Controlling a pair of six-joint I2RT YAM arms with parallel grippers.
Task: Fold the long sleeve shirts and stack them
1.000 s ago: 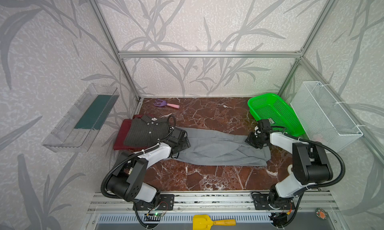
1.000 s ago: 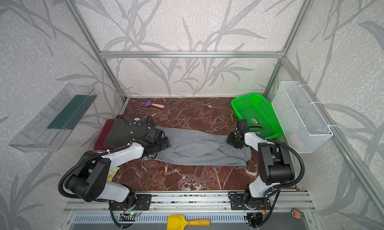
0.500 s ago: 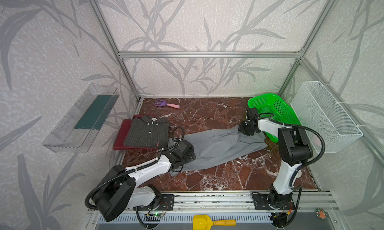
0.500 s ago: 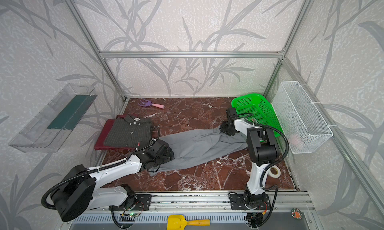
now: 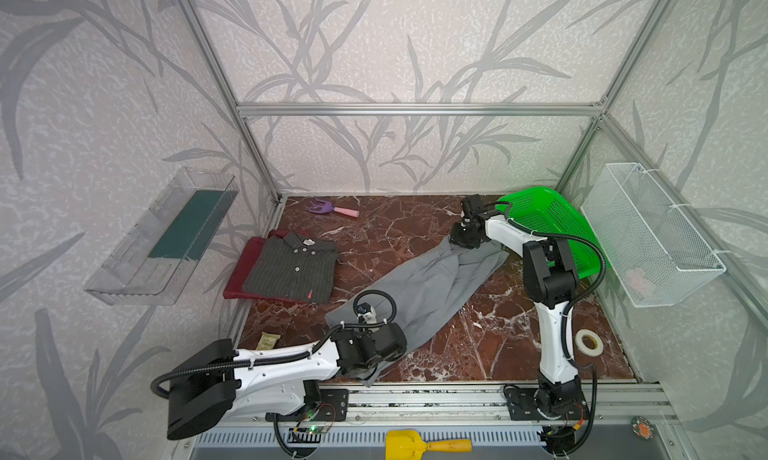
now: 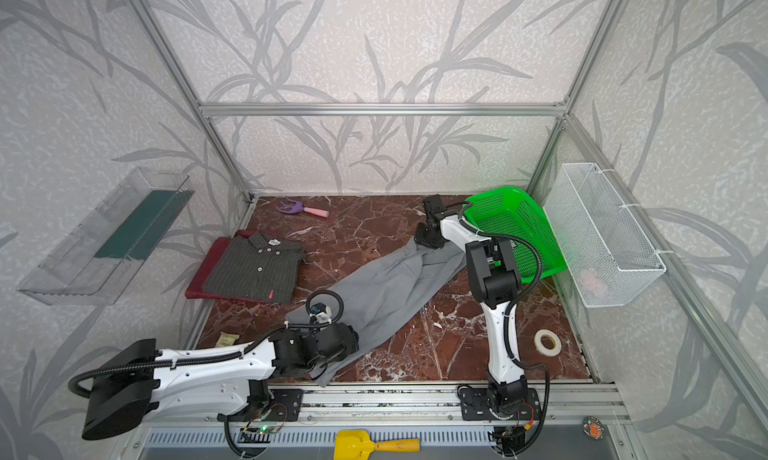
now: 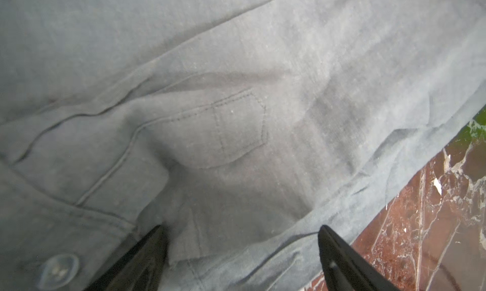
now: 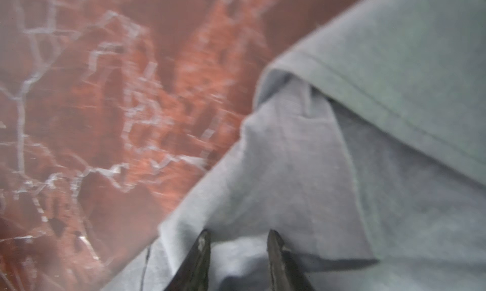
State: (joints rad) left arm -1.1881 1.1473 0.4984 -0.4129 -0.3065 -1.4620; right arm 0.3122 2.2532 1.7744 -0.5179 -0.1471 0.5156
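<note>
– So, where does the light grey shirt (image 5: pixel 419 287) lie, taking the green basket (image 5: pixel 552 225) as the mark?
– Spread in a long slant on the marble table (image 5: pixel 395 229). One end is gathered to a point just beside the basket's left side. The other end runs away from the basket and reaches the table's front edge.
– And the right gripper (image 8: pixel 238 234)?
– At the gathered end, the one nearest the basket. Its wrist view shows the two fingers (image 8: pixel 200 253) standing apart with the shirt lying across the gap between them. In both top views the cloth draws up into a bunch at that gripper.
– The left gripper (image 7: pixel 240 231)?
– At the end farthest from the basket, low over the shirt, near a button (image 7: pixel 59 270) and a stitched patch. Its jaws stand spread wide, with cloth lying across the gap. From that view I cannot tell whether the tips press on the cloth or hang just above it.
– The other shirts?
– Folded and stacked, well apart from the basket, across the table. The dark grey pinstriped shirt (image 5: pixel 293 271) is on top, collar and buttons showing. The maroon shirt (image 5: pixel 239 275) is beneath, its edge showing on the side away from the basket.
– Anything else?
– A roll of tape (image 5: pixel 589 342) lies on the table near the basket's front corner. A white wire basket (image 5: pixel 648 237) hangs on the wall just beside the green one.
</note>
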